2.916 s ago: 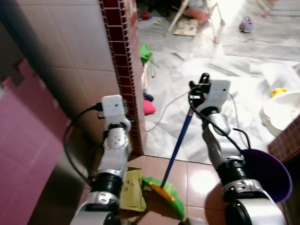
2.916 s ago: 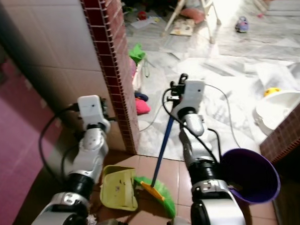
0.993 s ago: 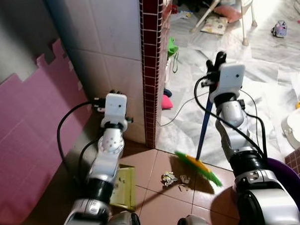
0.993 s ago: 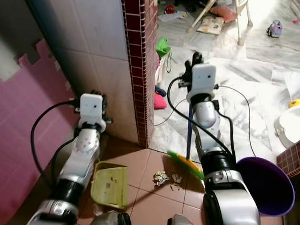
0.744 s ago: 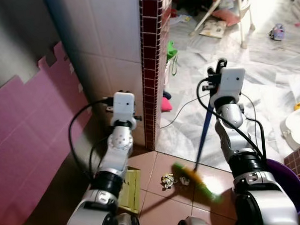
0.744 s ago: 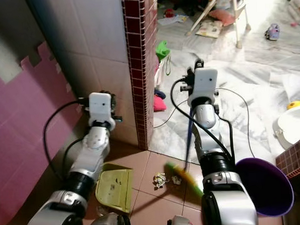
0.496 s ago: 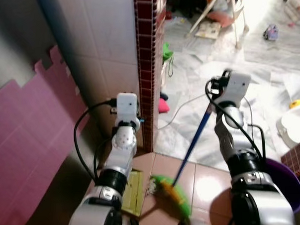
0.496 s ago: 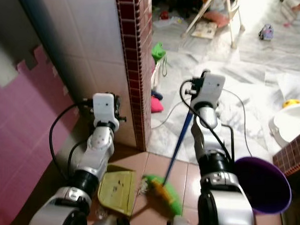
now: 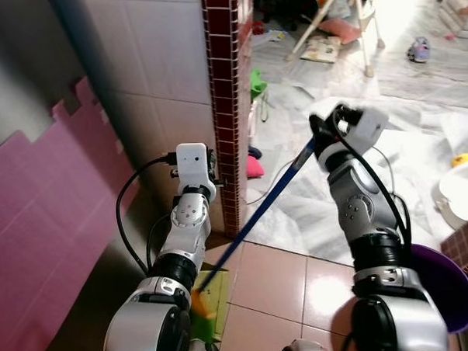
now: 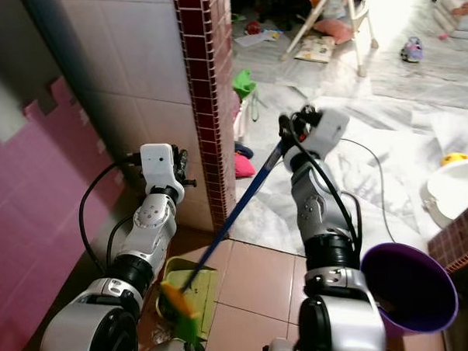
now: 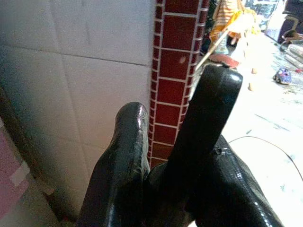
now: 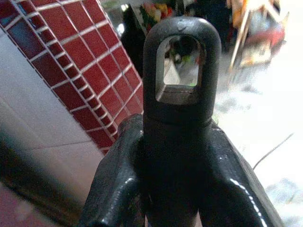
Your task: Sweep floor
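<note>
Right hand: the right hand (image 12: 176, 142) is clenched around the top of the broom handle (image 9: 259, 213); the handle's black end cap with its hanging hole stands up between the fingers (image 12: 116, 175).
Right arm: raised in front of the robot, its wrist near the red-tiled pillar edge (image 9: 224, 90), forearm roughly level.
Broom: the blue handle slants down from the right hand toward the robot's left; the orange and green broom head (image 10: 180, 306) lies low at the dustpan (image 10: 198, 290), just beside the left arm. I cannot tell whether the head touches the pan.
Left hand: the left hand (image 11: 177, 142) points at the white tiled wall (image 11: 90, 56) and the pillar; its fingers are pressed together on something dark, most likely the dustpan's grip, though the pictures do not settle it.
Left arm: bent, reaching forward, its wrist close to the corner where wall and pillar meet.
Open room: brown floor tiles (image 9: 277, 278) lie free between the two arms; beyond the pillar a marble floor (image 9: 418, 128) opens wide.
Edges: a pink foam mat (image 9: 42, 223) leans along the left wall.
In the way: a purple bucket (image 10: 413, 284) sits just beside the right arm; a white cable (image 9: 277, 185) trails over the marble.
Farther off: a white basin (image 9: 462, 193) at the right edge, a pink item (image 9: 255, 167) by the pillar base, high chair legs (image 9: 343, 15) and a toy car (image 9: 417, 49) well apart.
</note>
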`<state>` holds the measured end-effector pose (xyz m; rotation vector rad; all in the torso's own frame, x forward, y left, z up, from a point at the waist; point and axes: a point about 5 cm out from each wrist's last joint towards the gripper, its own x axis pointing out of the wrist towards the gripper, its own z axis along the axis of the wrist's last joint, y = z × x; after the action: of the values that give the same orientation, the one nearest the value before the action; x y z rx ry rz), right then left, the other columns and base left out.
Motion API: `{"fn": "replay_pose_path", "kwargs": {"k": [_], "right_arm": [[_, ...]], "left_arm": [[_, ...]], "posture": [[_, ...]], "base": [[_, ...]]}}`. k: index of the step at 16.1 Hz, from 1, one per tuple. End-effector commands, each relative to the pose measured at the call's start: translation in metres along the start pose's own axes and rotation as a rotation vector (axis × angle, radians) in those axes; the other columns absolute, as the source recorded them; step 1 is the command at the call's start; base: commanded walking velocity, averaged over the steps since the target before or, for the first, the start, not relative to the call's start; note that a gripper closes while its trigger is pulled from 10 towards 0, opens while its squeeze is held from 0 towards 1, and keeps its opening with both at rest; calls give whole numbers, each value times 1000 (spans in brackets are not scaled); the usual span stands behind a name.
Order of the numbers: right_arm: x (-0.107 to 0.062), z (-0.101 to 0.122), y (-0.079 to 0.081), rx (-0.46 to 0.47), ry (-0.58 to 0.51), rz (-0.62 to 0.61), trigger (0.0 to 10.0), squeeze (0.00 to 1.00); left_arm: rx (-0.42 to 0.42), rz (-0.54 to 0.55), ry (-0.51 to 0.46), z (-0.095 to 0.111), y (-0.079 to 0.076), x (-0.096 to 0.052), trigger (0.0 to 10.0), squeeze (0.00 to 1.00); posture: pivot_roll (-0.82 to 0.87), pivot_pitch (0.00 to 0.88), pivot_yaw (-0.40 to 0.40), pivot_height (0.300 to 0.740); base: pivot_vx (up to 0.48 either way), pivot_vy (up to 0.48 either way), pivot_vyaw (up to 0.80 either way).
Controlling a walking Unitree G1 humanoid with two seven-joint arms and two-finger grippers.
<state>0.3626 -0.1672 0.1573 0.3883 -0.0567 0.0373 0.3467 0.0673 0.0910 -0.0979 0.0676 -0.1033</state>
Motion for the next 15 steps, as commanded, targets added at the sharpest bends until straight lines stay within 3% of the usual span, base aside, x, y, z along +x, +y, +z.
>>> {"fn": "replay_pose_path", "kwargs": {"k": [1, 2, 4, 6, 11, 15], "right_arm": [[1, 27, 0, -265, -142, 25, 10000, 0], [-2, 34, -8, -449, -182, -6, 10000, 0], [-9, 48, -21, -584, -252, -49, 10000, 0], [-14, 48, -25, -618, -264, -43, 10000, 0], [-29, 17, -44, -671, -176, -55, 10000, 0], [-38, -12, -45, -614, -70, -29, 10000, 0]], "left_arm": [[-216, -18, 141, -22, -33, -8, 10000, 0], [-231, -7, 125, -17, -30, -5, 10000, 0], [-244, 7, 88, -6, -24, 1, 10000, 0], [-260, 14, 55, 2, -21, 5, 10000, 0], [-317, 30, -64, 34, -8, 17, 10000, 0], [-367, -7, -178, 64, -3, 20, 10000, 0]], "posture": [[-185, 0, 15, 740], [-185, 0, 14, 740], [-179, 0, 12, 740], [-173, 0, 12, 740], [-160, 0, 24, 740], [-147, 0, 35, 740]], "base": [[0, 0, 0], [0, 0, 0], [0, 0, 0], [0, 0, 0], [0, 0, 0], [0, 0, 0]]}}
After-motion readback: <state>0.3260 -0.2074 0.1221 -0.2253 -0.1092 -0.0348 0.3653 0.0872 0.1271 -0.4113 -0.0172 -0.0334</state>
